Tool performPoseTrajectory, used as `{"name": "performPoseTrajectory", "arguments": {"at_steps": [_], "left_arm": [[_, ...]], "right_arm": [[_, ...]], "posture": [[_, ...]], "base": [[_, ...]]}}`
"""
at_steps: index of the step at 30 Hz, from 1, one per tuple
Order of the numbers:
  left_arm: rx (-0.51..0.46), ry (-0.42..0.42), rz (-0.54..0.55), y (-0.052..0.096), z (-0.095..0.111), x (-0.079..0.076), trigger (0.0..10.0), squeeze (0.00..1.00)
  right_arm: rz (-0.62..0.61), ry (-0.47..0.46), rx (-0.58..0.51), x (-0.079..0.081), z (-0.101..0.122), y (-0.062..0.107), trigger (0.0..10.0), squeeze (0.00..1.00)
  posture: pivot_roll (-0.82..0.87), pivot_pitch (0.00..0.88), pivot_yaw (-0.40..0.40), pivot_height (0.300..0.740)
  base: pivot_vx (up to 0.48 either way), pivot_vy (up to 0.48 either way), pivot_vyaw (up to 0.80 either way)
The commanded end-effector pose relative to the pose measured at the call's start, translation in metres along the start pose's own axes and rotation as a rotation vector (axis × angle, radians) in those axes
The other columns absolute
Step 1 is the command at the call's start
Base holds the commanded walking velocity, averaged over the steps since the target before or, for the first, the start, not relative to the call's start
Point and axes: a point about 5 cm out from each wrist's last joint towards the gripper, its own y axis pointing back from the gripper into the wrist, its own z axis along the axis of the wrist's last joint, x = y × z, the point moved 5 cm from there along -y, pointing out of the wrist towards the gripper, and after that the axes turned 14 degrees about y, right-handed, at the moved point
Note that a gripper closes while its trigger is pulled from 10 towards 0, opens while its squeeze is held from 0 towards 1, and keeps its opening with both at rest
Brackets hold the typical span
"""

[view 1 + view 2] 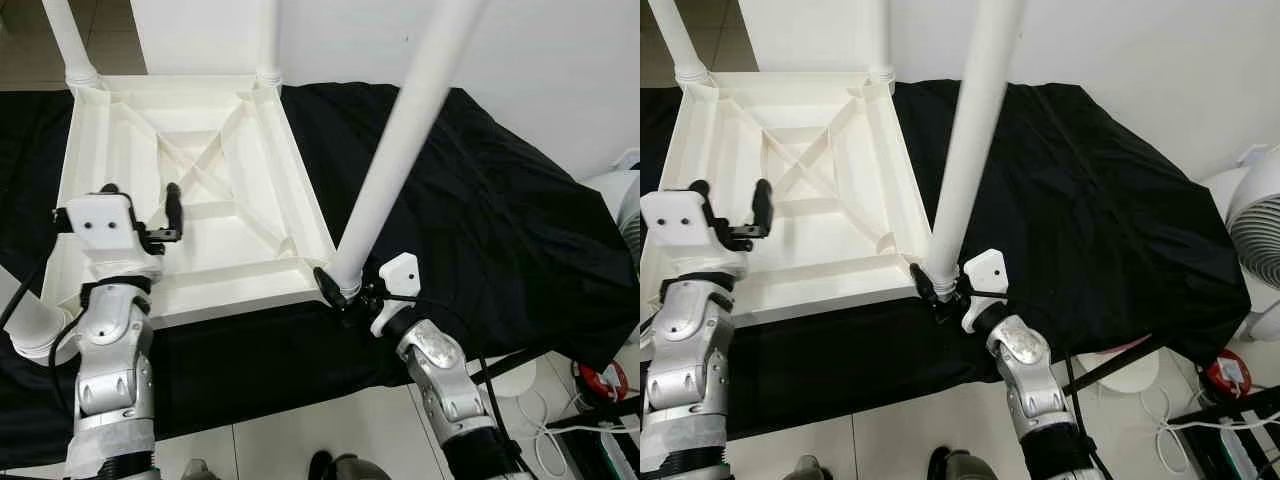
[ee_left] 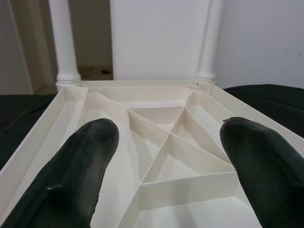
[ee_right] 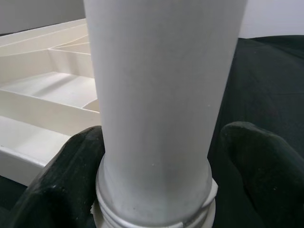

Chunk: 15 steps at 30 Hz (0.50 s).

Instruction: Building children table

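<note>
A black cloth (image 1: 480, 190) covers the surface in front of the robot, and on its left part lies the white children's tabletop (image 1: 250, 130), upside down so that its ribbed underside, crossed by diagonal braces, faces up. Two white legs already stand upright in its far corners: the far-left leg (image 1: 70, 40) and the far-right leg (image 1: 267, 40), each seated in a ringed socket. A third white leg (image 1: 405, 130), long and leaning a little, rises from the near right corner of the tabletop, where its threaded collar sits just at the corner's edge (whether it is seated in the socket cannot be told). The right pincer (image 1: 345, 292) stands open around the base of this leg, its black fingers (image 3: 61, 180) on either side just above the collar, with a gap between the right finger and the leg, as the right wrist view shows. The left pincer (image 1: 140, 205) hovers over the near left part of the upturned tabletop with its two fingers spread apart and nothing between them; in the left wrist view they (image 2: 80, 161) frame the ribs and both far legs. At the right edge, beyond the cloth, stands a white fan (image 1: 1255, 240), and cables (image 1: 560, 425) lie on the pale floor below it.
</note>
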Motion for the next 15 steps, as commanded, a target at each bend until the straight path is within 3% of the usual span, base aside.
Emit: {"name": "performPoseTrajectory", "arguments": {"at_steps": [1,2,3,4,5,11,13,15], "left_arm": [[0.043,-0.012,-0.146,0.000,-0.006,-0.019,10.0,0.00],[0.043,-0.012,-0.146,0.000,-0.006,-0.019,10.0,0.00],[0.077,-0.019,-0.248,0.003,-0.013,-0.033,10.0,0.00],[0.077,-0.019,-0.248,0.003,-0.013,-0.033,10.0,0.00],[0.102,-0.003,-0.319,0.006,-0.018,-0.041,10.0,1.00],[0.147,-0.013,-0.430,0.013,-0.029,-0.052,10.0,1.00],[0.191,-0.105,-0.530,0.025,-0.041,-0.062,10.0,1.00],[0.208,-0.137,-0.565,0.031,-0.046,-0.066,10.0,1.00]], "right_arm": [[-0.087,0.017,0.005,-0.014,0.000,0.011,10.0,0.00],[-0.087,0.017,0.005,-0.014,0.000,0.011,10.0,0.00],[-0.122,0.003,-0.016,-0.017,0.006,0.016,10.0,1.00],[-0.122,0.003,-0.016,-0.017,0.006,0.016,10.0,1.00],[-0.143,-0.017,-0.047,-0.019,0.015,0.019,10.0,1.00],[-0.164,-0.020,-0.105,-0.024,0.039,0.014,10.0,1.00],[-0.162,-0.021,-0.127,-0.026,0.053,0.007,10.0,1.00],[-0.153,-0.022,-0.136,-0.026,0.058,0.003,10.0,1.00]], "posture": [[0.08,0.121,-0.063,0.740],[0.08,0.121,-0.063,0.740],[0.08,0.122,-0.057,0.740],[0.08,0.122,-0.057,0.740],[0.07,0.123,-0.052,0.740],[0.07,0.122,-0.049,0.740],[0.07,0.121,-0.050,0.740],[0.07,0.121,-0.050,0.740]], "base": [[0.000,0.000,0.00],[0.000,0.000,0.00],[0.000,0.000,0.00],[0.000,0.000,0.00],[0.000,0.000,0.00],[0.000,0.000,0.00],[0.000,0.000,0.00],[0.000,0.000,0.00]]}}
